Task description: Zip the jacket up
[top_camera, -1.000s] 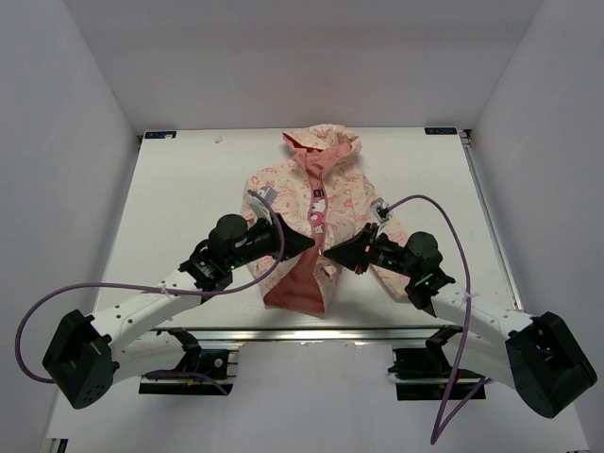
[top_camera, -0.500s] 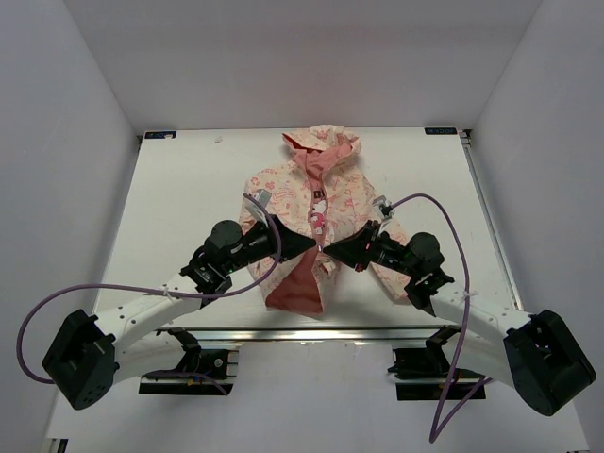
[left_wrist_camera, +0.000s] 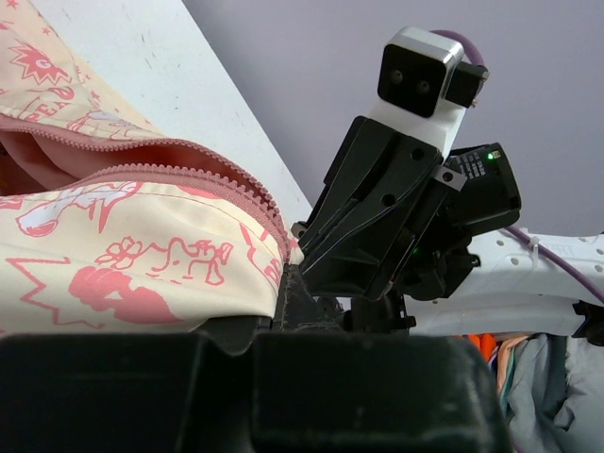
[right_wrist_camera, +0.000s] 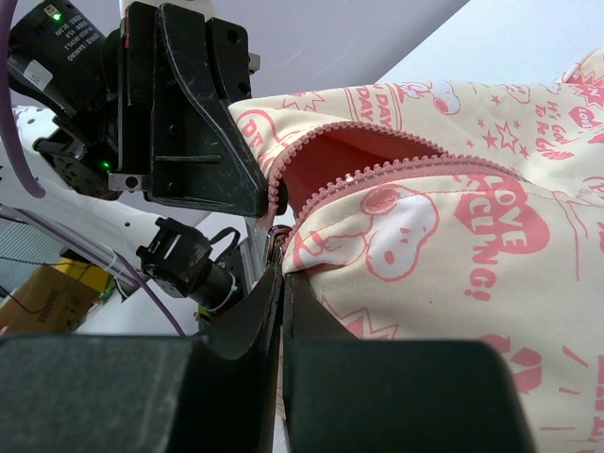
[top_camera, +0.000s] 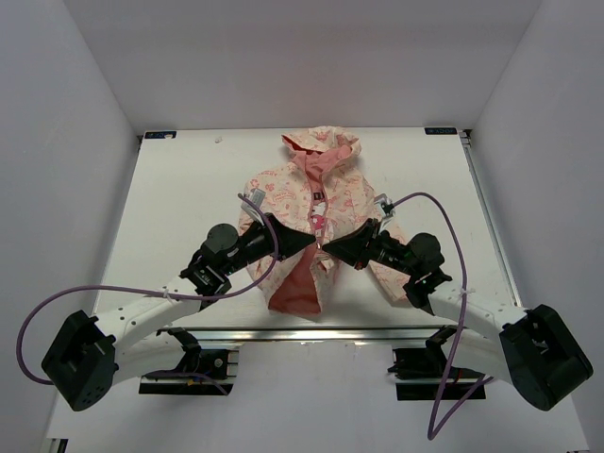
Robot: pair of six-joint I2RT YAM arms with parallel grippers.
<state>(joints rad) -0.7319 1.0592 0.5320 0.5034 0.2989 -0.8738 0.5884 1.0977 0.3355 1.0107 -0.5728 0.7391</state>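
The jacket (top_camera: 344, 200) lies on the white table (top_camera: 189, 189), hood at the far end. It is cream with a pink print, and the lower front is open, showing pink lining (top_camera: 300, 283). My left gripper (top_camera: 310, 243) and right gripper (top_camera: 328, 249) meet tip to tip at the pink zipper partway down the front. In the left wrist view the left gripper (left_wrist_camera: 283, 294) is shut on the jacket (left_wrist_camera: 113, 255) edge below the zipper teeth (left_wrist_camera: 189, 175). In the right wrist view the right gripper (right_wrist_camera: 281, 283) is shut on the other front edge (right_wrist_camera: 453, 274), next to a small metal slider (right_wrist_camera: 275, 238).
Purple cables (top_camera: 444, 217) loop from both arms over the table's sides. A metal rail (top_camera: 311, 333) runs along the near edge between the arm bases. White walls stand on three sides of the table.
Both grippers have risen slightly, their tips still together at the zipper. The jacket's lower front has narrowed between them.
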